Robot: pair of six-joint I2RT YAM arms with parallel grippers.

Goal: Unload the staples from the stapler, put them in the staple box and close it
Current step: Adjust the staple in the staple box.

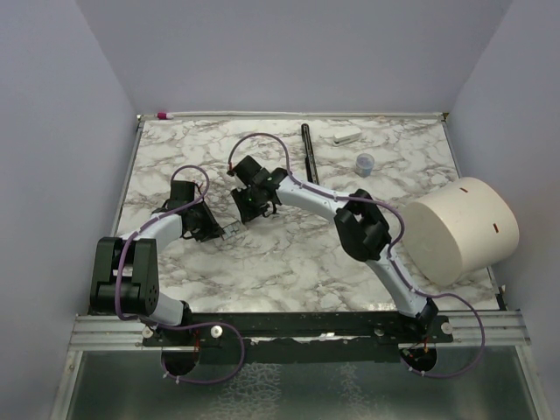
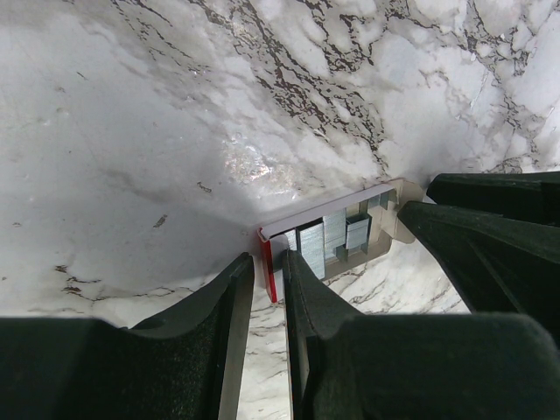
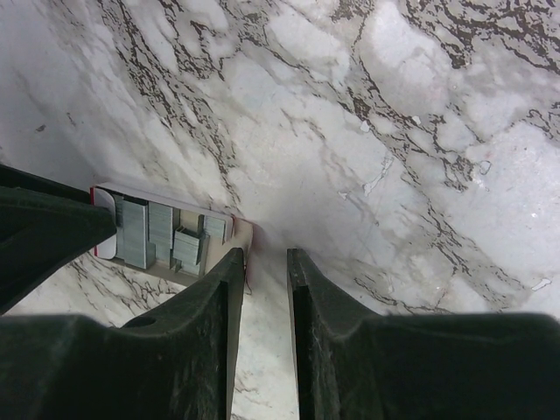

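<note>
stapler (image 1: pixel 309 153) lies far centre on table (image 1: pixel 289 271), well apart from grippers. staples (image 2: pixel 311 249) sit as strips in small box (image 2: pixel 325 208), mid-table. left gripper (image 2: pixel 269 262) pinches box's red end wall. right gripper (image 3: pixel 265 255) at opposite end, fingers (image 3: pixel 214 306) narrowly apart; grip cannot tell.

The white, grey-veined marble table (image 1: pixel 289 271) carried the stapler (image 1: pixel 310 153) near its back middle, a thin black bar lying flat and running almost front to back. A small white block (image 1: pixel 345 135) lay just right of the bar's far end, and a little grey cup (image 1: pixel 365 164) stood nearer and farther right. A small open box (image 2: pixel 324 210) with silver staples (image 2: pixel 312 248) inside sat left of centre, a big cream cylinder (image 1: pixel 462 229) lay on its side at the right edge, and a pink-tipped item (image 1: pixel 163 115) lay at the back left corner.
</note>
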